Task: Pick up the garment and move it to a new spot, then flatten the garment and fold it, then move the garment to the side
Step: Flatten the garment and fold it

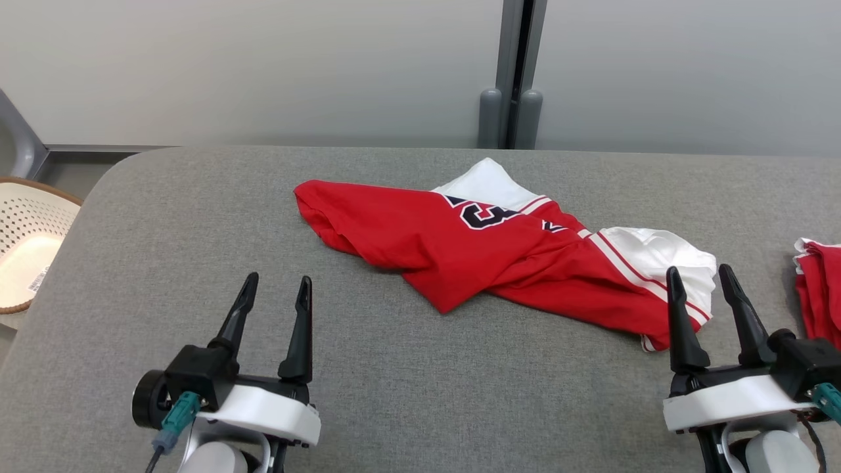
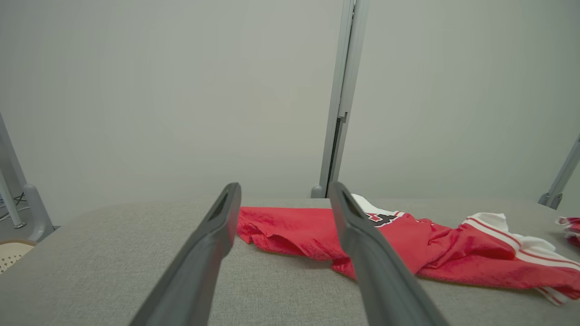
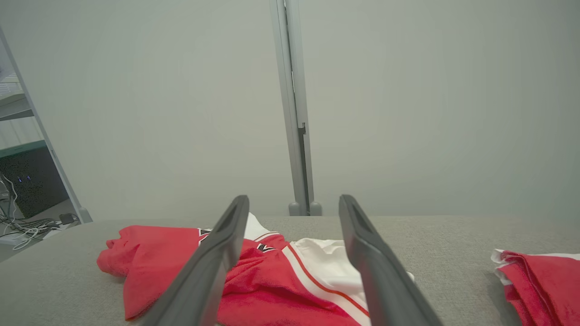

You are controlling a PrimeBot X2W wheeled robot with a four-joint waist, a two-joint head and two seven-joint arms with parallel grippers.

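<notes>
Two hands showed low in your head view, both with fingers spread apart and nothing between them. Your left hand (image 1: 278, 279) sat at the lower left over bare grey bench (image 1: 394, 394), fingers pointing away from you, well apart from the garment (image 1: 460, 249). Your right hand (image 1: 698, 270) sat at the lower right, and its fingertips overlapped the near right end of the garment. Whether they touched the cloth, you could not tell from these views.

The garment was a red jersey with white sleeve panels, thin red stripes and a dark printed number. It lay crumpled on the middle of the bench, not flat. One red layer was folded across itself, and the whole thing ran from the far middle down toward the near right. A white panel stuck out at the far side and another at the right end, just beside your right hand.

In the left wrist view the garment lay beyond the two dark fingers and off to their right. In the right wrist view the fingers pointed out over the white striped part, with the red bulk to their left.

A second red and white cloth (image 1: 821, 289) lay at the bench's right edge, apart from the garment. A pale perforated basket (image 1: 26, 236) with a brown rim stood off the bench's left end. A grey panel wall with a vertical post (image 1: 512, 72) stood behind the bench.
</notes>
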